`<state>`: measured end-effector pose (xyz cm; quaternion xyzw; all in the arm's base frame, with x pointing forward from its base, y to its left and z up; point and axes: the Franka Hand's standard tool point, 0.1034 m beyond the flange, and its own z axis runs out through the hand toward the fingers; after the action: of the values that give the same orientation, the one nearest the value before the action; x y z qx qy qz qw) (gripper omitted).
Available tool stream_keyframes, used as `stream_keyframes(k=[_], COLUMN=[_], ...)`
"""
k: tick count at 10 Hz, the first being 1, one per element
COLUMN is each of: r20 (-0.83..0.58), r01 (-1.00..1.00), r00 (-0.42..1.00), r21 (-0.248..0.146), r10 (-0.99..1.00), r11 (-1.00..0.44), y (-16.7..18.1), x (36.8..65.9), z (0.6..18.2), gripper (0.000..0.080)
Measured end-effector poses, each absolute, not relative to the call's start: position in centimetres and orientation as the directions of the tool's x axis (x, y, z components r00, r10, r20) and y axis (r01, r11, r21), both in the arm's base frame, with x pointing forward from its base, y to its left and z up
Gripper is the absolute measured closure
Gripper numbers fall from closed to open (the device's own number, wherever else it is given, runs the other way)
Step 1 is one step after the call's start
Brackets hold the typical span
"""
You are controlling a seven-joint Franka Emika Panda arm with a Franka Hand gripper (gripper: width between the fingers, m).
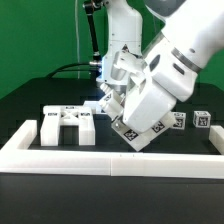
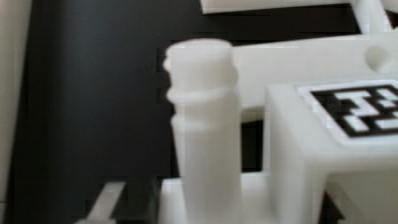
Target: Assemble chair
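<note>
Right now the relation you need to judge is how the post [image 2: 198,130] lies against the tagged block [image 2: 338,120]. In the wrist view the post fills the middle, very close to the camera. Its rounded tip is free, and its long axis runs alongside the block's plain face. I cannot tell whether they touch or only sit just beside each other.

In the exterior view the arm [image 1: 175,55] reaches down to the middle of the surface [image 1: 25,110]. At its low end is a tilted tagged piece [image 1: 140,130], which is probably that same block. The end effector [image 1: 128,118] is buried behind the wrist and this piece. You cannot tell from either view how far its fingers are spread, or whether they have hold of the post.

A bracket-like chair piece [image 1: 68,125] rests on the surface toward the exterior view's left of the end effector, near the border wall [image 1: 60,156]. Two small tagged pieces [image 1: 190,119] sit toward the exterior view's right.

Line up any coming move along the post's length, not across it.
</note>
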<state>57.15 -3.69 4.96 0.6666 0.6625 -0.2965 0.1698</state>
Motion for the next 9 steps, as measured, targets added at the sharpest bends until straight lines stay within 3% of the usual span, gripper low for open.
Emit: stream_keyframes(k=[4,9], r20=[-0.663,-0.640], r01=[0.983,0.984], r00=[-0.138,-0.147], r21=[-0.185,-0.171], r10=[0.736,0.755], r11=[0.018,0.046], y=[-2.6,-2.9], x=[57.5,58.0], z=[5.6,6.4], gripper=[0.0466,0.0466])
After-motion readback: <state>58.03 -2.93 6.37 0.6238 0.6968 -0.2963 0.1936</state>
